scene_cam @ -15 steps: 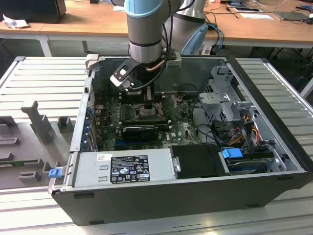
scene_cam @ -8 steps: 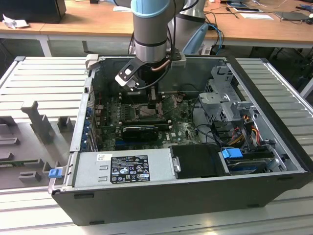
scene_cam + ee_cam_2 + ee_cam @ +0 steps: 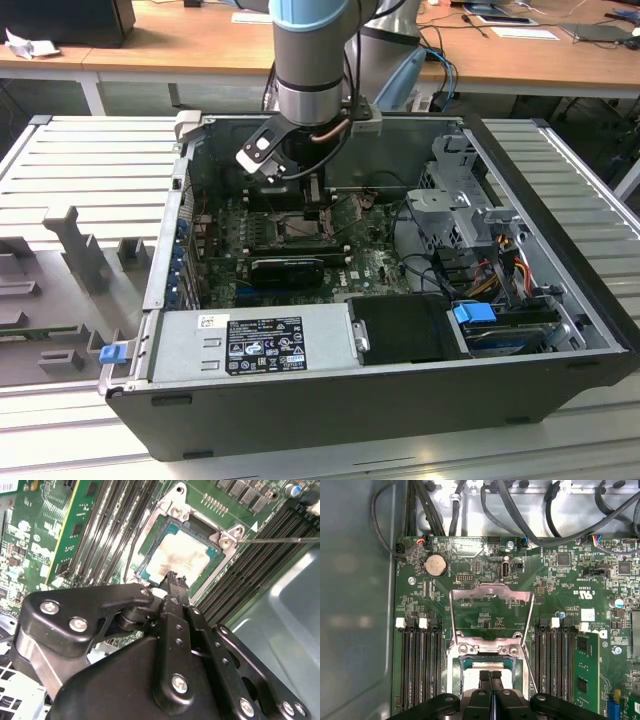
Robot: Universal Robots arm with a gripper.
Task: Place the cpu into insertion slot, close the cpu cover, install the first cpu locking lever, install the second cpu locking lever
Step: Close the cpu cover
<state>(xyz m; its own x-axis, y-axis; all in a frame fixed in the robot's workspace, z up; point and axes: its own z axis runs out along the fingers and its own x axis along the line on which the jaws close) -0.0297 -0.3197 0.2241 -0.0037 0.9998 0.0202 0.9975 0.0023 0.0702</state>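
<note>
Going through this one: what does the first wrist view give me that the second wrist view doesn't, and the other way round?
First wrist view: the cpu cover standing open beyond the insertion slot, a round coin battery on the board, and dark cables running along the board's far edge.
Second wrist view: nearly the whole pale, smeared face of the cpu, lying in the slot with its teal edge showing.
Both: the gripper, fingers together just over the cpu, and rows of memory slots flanking the socket.
</note>
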